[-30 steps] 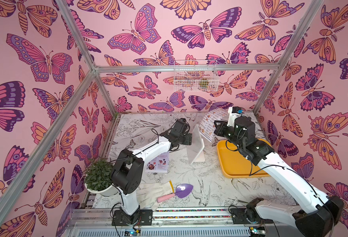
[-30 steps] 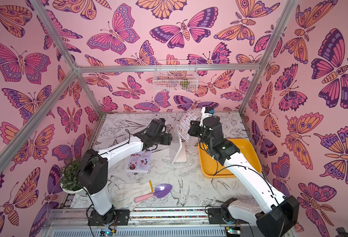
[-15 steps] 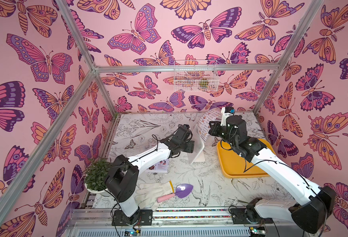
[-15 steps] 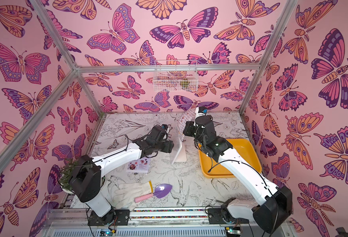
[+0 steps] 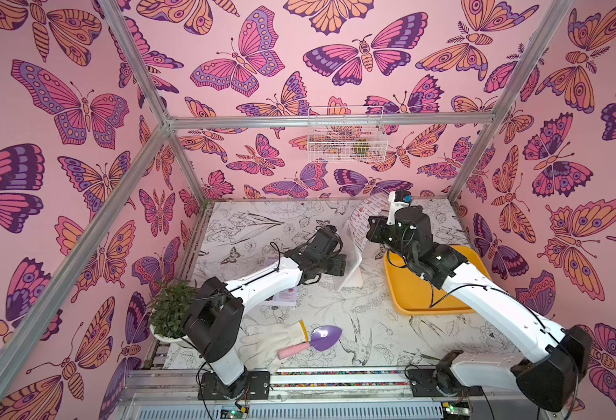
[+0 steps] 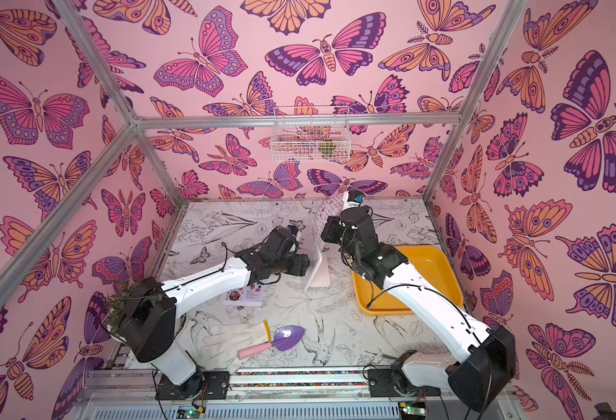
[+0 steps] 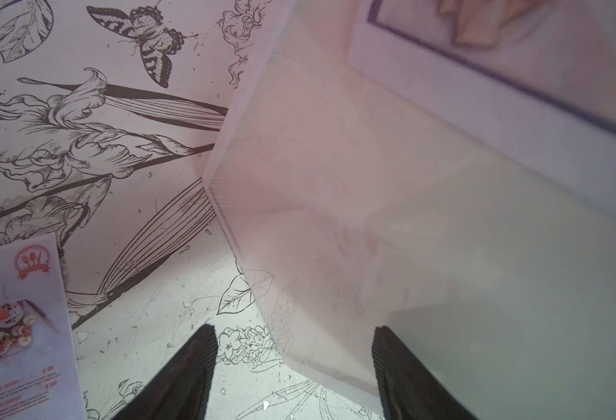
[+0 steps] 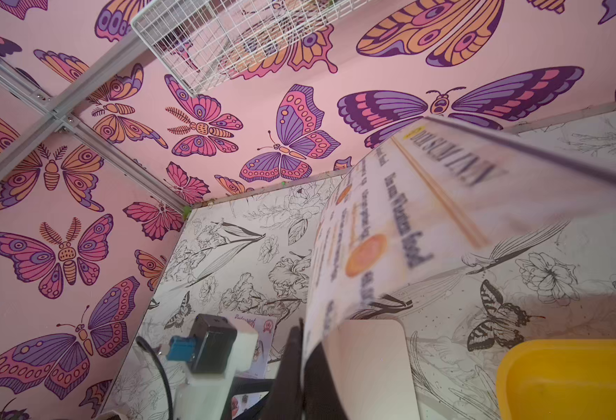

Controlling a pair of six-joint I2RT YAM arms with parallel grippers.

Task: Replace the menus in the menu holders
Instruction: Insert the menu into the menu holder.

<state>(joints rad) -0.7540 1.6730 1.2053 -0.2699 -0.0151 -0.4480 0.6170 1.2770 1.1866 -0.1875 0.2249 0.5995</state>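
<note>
Nearest to the arm bases, well in front of the holder [image 5: 350, 269], a white glove [image 5: 270, 342] is lying flat, and a purple trowel [image 5: 321, 338] is resting on its cuff. A potted plant [image 5: 170, 309] is standing at the table edge, far from the holder on the left arm's side.

Closer to the holder, on the same side, the special menu [image 6: 246, 295] is lying flat on the table, partly under the left arm.

The left gripper [image 7: 292, 338] is reaching low at the holder with its fingers spread wide. In the left wrist view the near corner of the clear panel is lying between the two fingers. Whether a finger is touching it, I cannot tell.

The holder is standing upright on its foot. Just beside it, on the right arm's side, a yellow tray [image 5: 408, 291] is sitting, and the right arm is passing over it.

The right gripper [image 8: 304, 349] is hanging just above the holder's top edge, its fingers pressed together on the lower end of the dim sum menu [image 8: 390, 225]. The sheet is curving up and away from the holder. Whether its edge is entering the holder, I cannot tell.

Far behind the holder, a wire basket [image 5: 346, 145] is hanging on the back wall.
</note>
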